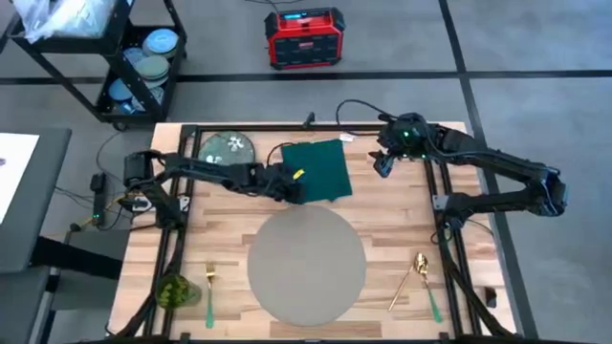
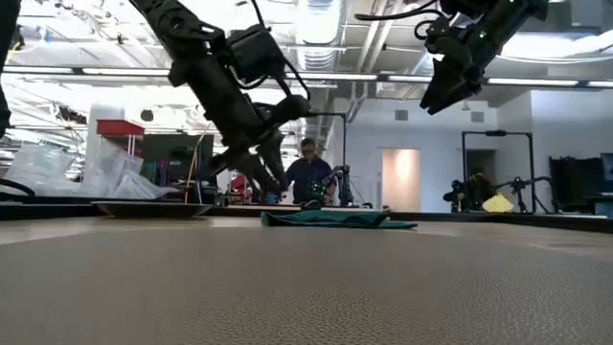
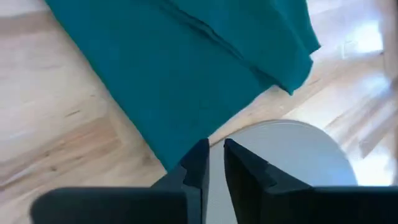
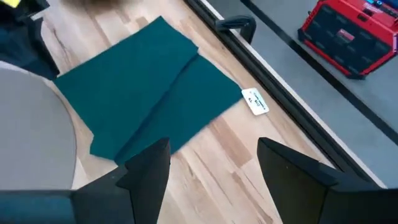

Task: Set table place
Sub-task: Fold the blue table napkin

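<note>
We see the grey placemat (image 1: 306, 265) centred on the table's (image 1: 392, 215) near half. Our left gripper (image 1: 295, 188) hangs pinched together, empty, above the teal napkin's (image 1: 316, 170) edge; the right gripper (image 1: 384, 164) hovers spread apart beside the napkin.

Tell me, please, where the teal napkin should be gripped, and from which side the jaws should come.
Probably at the napkin's corner nearest the placemat, coming from above. It lies flat and folded on the table, so only an edge or corner offers something to pinch. The left gripper hangs there already, jaws almost shut. The right gripper waits open beyond the far side.
</note>
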Robot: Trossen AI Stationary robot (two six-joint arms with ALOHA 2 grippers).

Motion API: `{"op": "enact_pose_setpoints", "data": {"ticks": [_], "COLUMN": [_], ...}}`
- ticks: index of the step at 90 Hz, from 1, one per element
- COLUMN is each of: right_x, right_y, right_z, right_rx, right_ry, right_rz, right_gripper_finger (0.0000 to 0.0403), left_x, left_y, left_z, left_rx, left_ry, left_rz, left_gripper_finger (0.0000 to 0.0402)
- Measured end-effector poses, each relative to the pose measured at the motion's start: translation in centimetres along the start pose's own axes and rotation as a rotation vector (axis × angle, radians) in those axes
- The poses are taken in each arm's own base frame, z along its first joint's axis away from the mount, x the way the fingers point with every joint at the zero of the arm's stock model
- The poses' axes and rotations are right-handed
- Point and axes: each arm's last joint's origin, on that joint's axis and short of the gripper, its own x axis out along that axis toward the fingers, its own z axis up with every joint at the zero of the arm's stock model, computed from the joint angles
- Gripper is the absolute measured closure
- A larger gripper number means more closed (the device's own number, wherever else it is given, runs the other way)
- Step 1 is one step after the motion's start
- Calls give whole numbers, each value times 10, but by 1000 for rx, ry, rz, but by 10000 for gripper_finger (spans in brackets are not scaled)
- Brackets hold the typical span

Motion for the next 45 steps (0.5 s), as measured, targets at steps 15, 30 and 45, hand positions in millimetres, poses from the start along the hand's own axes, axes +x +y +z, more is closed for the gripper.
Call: {"op": "enact_pose_setpoints", "data": {"ticks": [15, 30, 45], "right_x": [0, 0, 0], "right_y": [0, 0, 2], "right_z": [0, -1, -1], "right_rx": [37, 46, 42], "right_ry": [0, 5, 6], "right_rz": [0, 2, 8], "right_gripper_finger": [172, 172, 172], "left_x": [8, 7, -2], "left_y": [8, 9, 10], "left_z": [-5, -4, 5], "left_rx": [55, 10, -37], "left_ry": [37, 19, -43], "left_rz": [85, 98, 100], "left_gripper_finger": [398, 401, 399]}}
